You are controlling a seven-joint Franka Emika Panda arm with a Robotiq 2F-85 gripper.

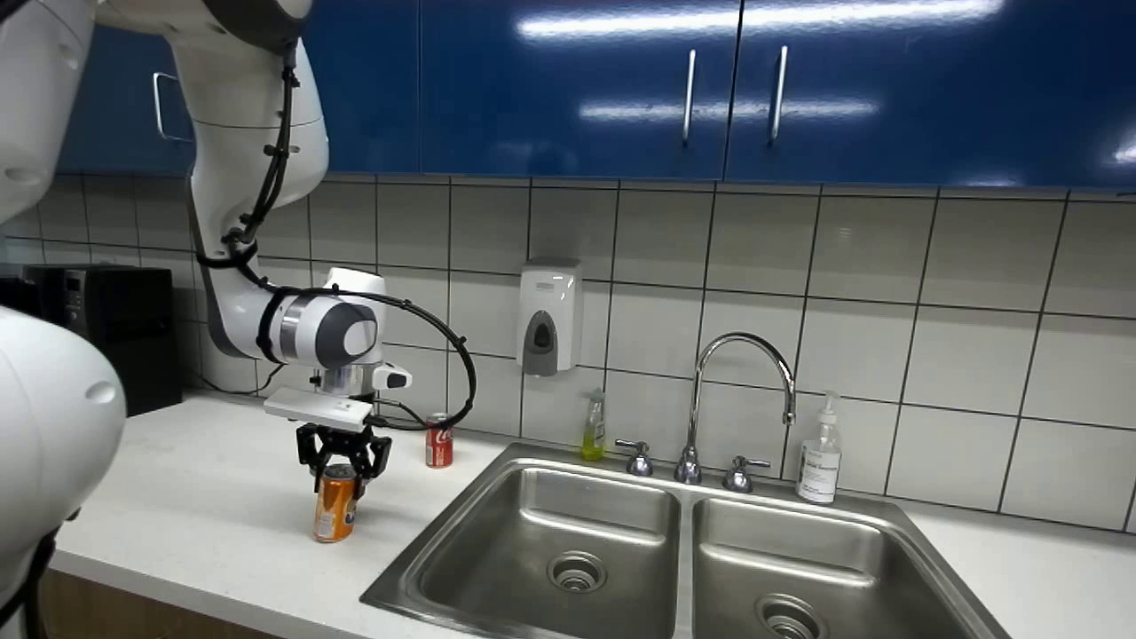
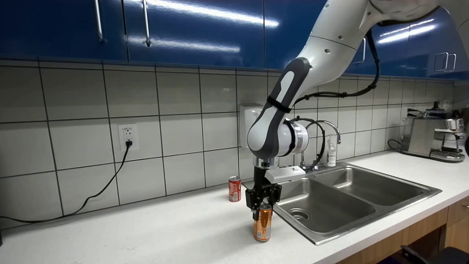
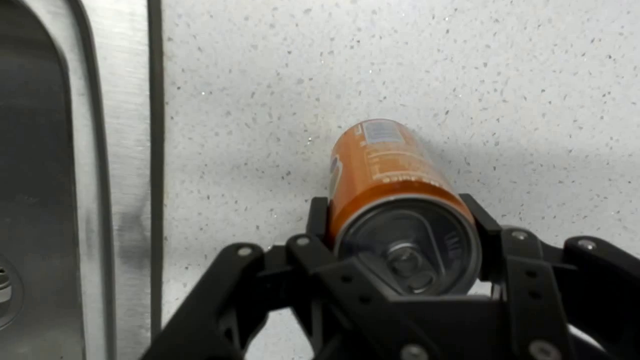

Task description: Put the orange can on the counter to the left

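The orange can (image 1: 335, 515) stands upright, tilted slightly at most, on the white counter (image 1: 204, 497) to the left of the sink. It also shows in an exterior view (image 2: 262, 231) and in the wrist view (image 3: 390, 160), where its dark silvery top faces the camera. My gripper (image 1: 338, 488) points down over the can, also in an exterior view (image 2: 263, 213). In the wrist view the gripper (image 3: 399, 220) has one finger against each side of the can's upper part, with no clear gap. The can's base appears to rest on the counter (image 2: 146, 234).
A smaller red can (image 1: 438, 445) stands behind, near the tiled wall, also in an exterior view (image 2: 234, 190). The steel sink (image 1: 441, 532) lies beside the orange can. A black box (image 1: 106, 328) stands at the counter's far end. A power cord (image 2: 104, 190) runs along the wall.
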